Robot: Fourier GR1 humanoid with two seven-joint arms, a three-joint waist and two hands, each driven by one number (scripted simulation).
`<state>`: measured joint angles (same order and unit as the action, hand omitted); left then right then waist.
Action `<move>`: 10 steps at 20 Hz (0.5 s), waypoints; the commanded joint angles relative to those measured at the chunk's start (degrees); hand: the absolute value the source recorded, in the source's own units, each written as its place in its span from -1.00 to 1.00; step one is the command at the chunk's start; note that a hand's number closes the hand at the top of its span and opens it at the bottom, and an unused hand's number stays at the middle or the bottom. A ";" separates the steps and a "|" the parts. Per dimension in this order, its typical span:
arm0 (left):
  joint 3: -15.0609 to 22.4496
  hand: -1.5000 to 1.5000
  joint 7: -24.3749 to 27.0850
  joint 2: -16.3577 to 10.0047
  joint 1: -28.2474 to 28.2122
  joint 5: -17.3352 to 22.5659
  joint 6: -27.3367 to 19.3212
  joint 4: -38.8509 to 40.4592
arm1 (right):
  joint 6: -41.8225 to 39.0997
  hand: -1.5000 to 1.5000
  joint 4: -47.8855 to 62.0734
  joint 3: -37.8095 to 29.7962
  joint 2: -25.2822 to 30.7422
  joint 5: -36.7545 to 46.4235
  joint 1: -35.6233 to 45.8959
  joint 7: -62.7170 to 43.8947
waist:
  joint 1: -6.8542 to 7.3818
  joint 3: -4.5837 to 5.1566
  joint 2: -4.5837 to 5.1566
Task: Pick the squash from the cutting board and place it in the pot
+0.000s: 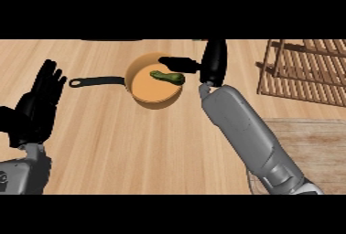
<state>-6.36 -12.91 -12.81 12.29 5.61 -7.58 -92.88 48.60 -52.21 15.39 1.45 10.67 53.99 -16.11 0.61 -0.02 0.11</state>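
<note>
Left hand rests open (fingers up); right hand open beside squash in pot.

Squash: dark green. Pot: orange with black handle. Surface: light wood grain. Cutting board: pale, weathered grain. Left robot hand and right robot hand: black.

Kitchen — wooden counter, pot, cutting board
</note>
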 commanded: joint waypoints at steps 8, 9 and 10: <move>-1.97 0.00 1.73 0.28 -1.21 0.24 1.24 1.91 | -9.75 -1.00 -24.21 0.64 8.14 2.64 -15.82 -7.01 | -1.20 0.04 -0.34; -2.73 0.00 0.98 -0.54 -0.75 1.30 2.34 1.17 | -12.39 -1.00 -22.41 -1.61 9.02 0.94 -16.52 -2.46 | -0.83 0.03 -0.21; 0.36 0.00 0.69 1.72 -3.26 -2.06 -0.33 -3.13 | -12.79 -1.00 -20.13 -2.27 8.50 1.56 -16.14 -1.43 | -0.54 0.02 -0.19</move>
<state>-7.40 -12.53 -12.54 11.01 5.44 -6.72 -93.31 39.17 -69.54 14.55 8.09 11.74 40.99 -18.42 -0.15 0.01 -0.12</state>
